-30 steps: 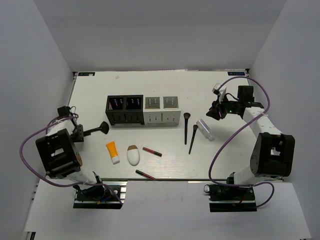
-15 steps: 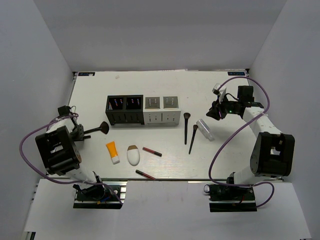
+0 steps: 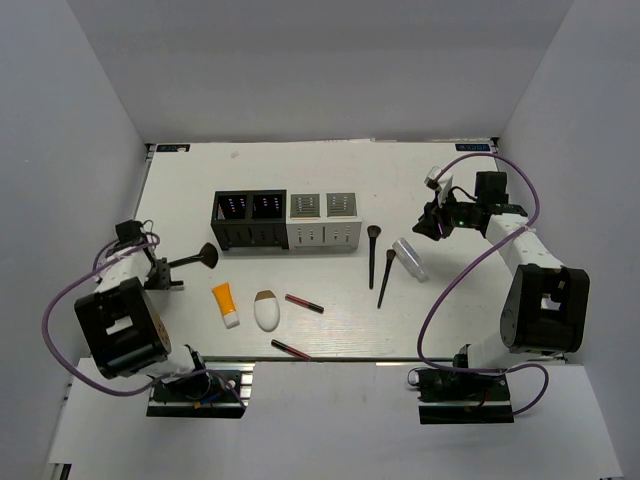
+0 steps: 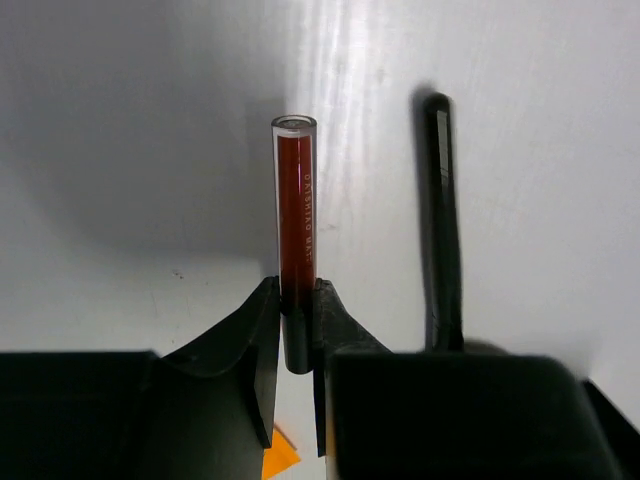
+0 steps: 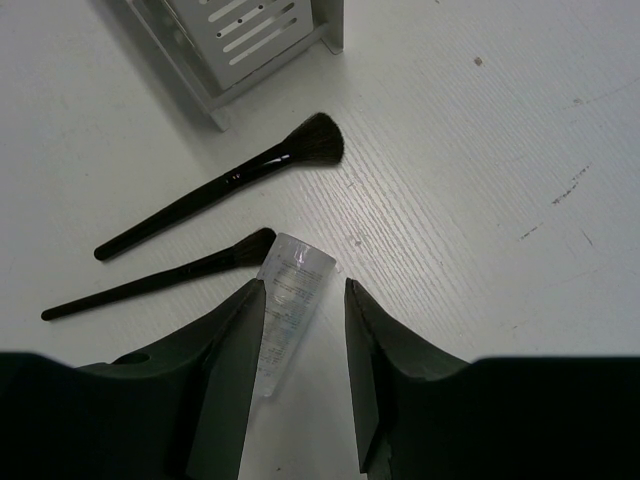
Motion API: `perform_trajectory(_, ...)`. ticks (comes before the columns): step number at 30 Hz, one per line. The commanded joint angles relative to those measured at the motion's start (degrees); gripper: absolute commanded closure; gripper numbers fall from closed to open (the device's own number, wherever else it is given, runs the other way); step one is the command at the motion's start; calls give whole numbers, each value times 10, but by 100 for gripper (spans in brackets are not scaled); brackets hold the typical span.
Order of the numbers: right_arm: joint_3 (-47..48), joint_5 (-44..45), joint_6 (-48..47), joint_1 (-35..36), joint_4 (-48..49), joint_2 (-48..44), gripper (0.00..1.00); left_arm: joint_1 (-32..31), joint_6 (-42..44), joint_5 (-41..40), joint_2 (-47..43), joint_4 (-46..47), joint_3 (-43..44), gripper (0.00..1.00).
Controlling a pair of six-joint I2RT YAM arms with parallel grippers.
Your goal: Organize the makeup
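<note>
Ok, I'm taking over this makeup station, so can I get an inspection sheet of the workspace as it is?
Surface: white table; black box and grey-white box side by side.
Job's things: orange tube, white egg-shaped piece, red stick, second red stick, black brush, second black brush, clear bottle, all loose; third black brush apart at the left.
Clutter: nothing seen.
Grippers: left gripper shut on a third red stick; right gripper open, aimed at the clear bottle, not touching.
Cables: purple cables loop off both arms; none seen lying on the makeup.
Surroundings: plain walls on three sides.
</note>
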Motion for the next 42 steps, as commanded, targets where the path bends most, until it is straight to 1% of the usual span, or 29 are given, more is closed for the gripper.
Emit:
perform_trajectory(1,6,-8,-8,-4,-1,-1,57,-7,72,-1,-71,13,12,100)
perform_trajectory(3,8,-11,-7,-4,-1,-1,57,-7,107,11,-90,25,34,100)
perform_trajectory(4,8,-13,-8,-3,-2,-2,57,-7,140,20,-110,20,45,100)
perform_trajectory(5,8,-13,-8,-4,-2,-1,57,-7,156,24,-119,14,69,100)
perform_trajectory(6,9,-16,-9,-4,-2,-1,57,-7,191,28,-127,11,79,100)
perform_trajectory(8,10,-18,-7,-4,-2,-1,57,-12,234,53,-157,14,102,100)
perform_trajectory(9,10,-20,-7,-4,-2,-1,57,-12,276,67,-167,21,106,100)
perform_trajectory(11,11,-22,-7,-3,-6,0,57,-19,322,156,-191,66,108,100)
perform_trajectory(12,12,-24,-7,-3,-6,1,58,-24,375,197,-197,85,106,100)
perform_trajectory(13,12,-24,-8,-2,-8,2,58,-38,395,274,-202,137,101,100)
perform_trajectory(15,16,-27,-16,-1,-18,6,58,-54,421,319,-196,189,93,100)
perform_trajectory(19,22,-25,-44,2,-36,7,59,-104,456,374,-141,235,119,100)
perform_trajectory(21,27,-23,-49,2,-44,6,59,-146,492,371,-118,241,151,100)
perform_trajectory(22,27,-21,-51,2,-45,5,59,-161,506,360,-105,239,164,100)
perform_trajectory(23,27,-21,-52,2,-48,6,59,-190,538,349,-83,232,175,100)
perform_trajectory(24,27,-21,-52,1,-50,4,59,-205,550,340,-72,231,196,100)
perform_trajectory(26,27,-20,-50,2,-52,-1,59,-236,575,305,-52,236,209,100)
perform_trajectory(28,25,-17,-47,2,-52,-7,59,-251,585,285,-47,251,211,100)
perform_trajectory(31,19,-13,-41,1,-52,-16,59,-277,593,233,-35,275,196,100)
perform_trajectory(34,15,-8,-36,0,-54,-23,59,-292,590,186,-33,312,162,100)
perform_trajectory(36,13,-6,-34,0,-57,-27,59,-307,591,160,-29,353,143,100)
perform_trajectory(39,15,-4,-32,-1,-60,-29,59,-315,599,131,-11,364,138,100)
perform_trajectory(42,18,-1,-31,0,-62,-29,59,-325,612,130,7,369,139,100)
